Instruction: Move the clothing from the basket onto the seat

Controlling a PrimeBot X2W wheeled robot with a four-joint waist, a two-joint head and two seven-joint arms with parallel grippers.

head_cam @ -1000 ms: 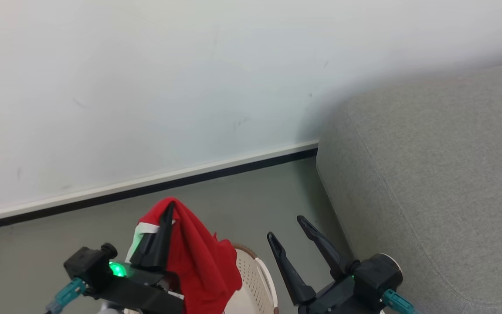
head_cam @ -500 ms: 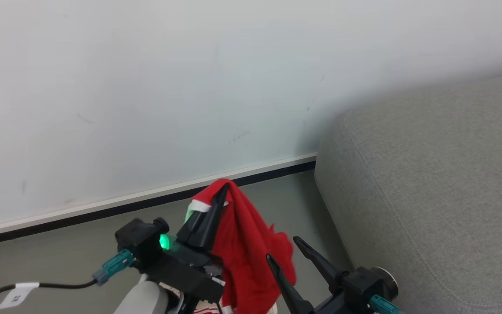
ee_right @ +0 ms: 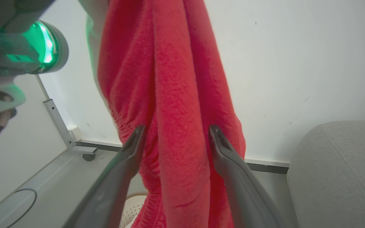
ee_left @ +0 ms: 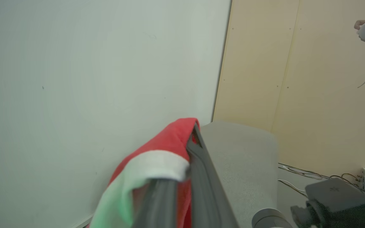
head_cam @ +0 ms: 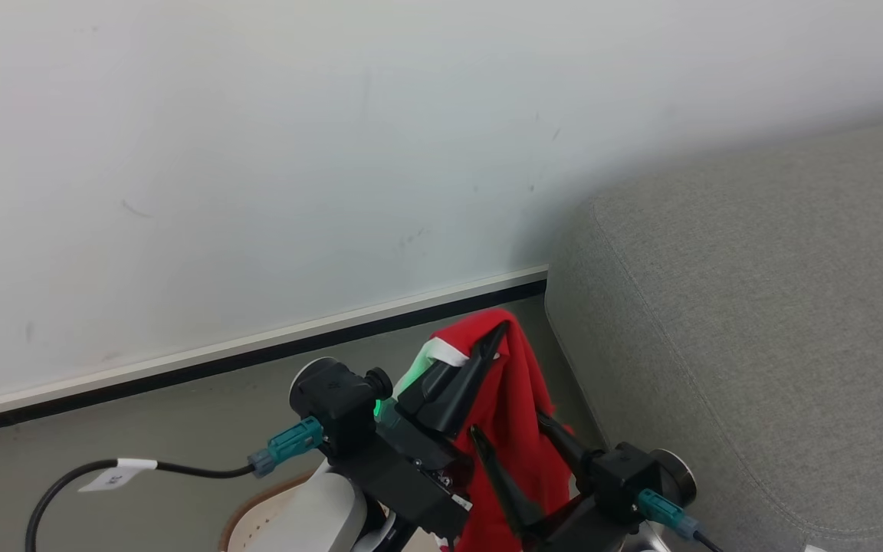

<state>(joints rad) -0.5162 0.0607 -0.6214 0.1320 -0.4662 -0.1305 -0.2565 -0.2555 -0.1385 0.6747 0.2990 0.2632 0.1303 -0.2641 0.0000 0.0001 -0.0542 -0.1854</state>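
**Left end effector** [head_cam: 490, 343]: fingers pressed together on a fold of the clothing [head_cam: 514, 399], next to its white trim. The garment drapes over the fingertips and hangs free below them.

**Right end effector** [head_cam: 510, 424]: fingers spread wide, gripping nothing. In its wrist view the hanging red cloth falls between the two fingers. Contact cannot be told.

**Clothing**: one red garment, held aloft. It is clear of the basket [head_cam: 265, 496], which lies below and to the left of the left end effector, partly hidden by the forearm. Whether more garments remain inside cannot be told.

**Seat** [head_cam: 756, 307]: grey cushion to the right of both end effectors. Its near edge is close beside the hanging cloth, but the cloth is not over it.

**Change noted:** a second ago the left end effector held the garment above the basket, well left of the right end effector. It has since swung rightward and now sits directly ahead of the right end effector. The skirting line along the wall [head_cam: 257, 153] has barely shifted, so the arm moved, not merely the camera.

**Bearing on task (judgement):** the lift-out is done and the carry is under way. The garment still needs taking further right and over the cushion before release. The trailing hem may snag on the open right fingers.
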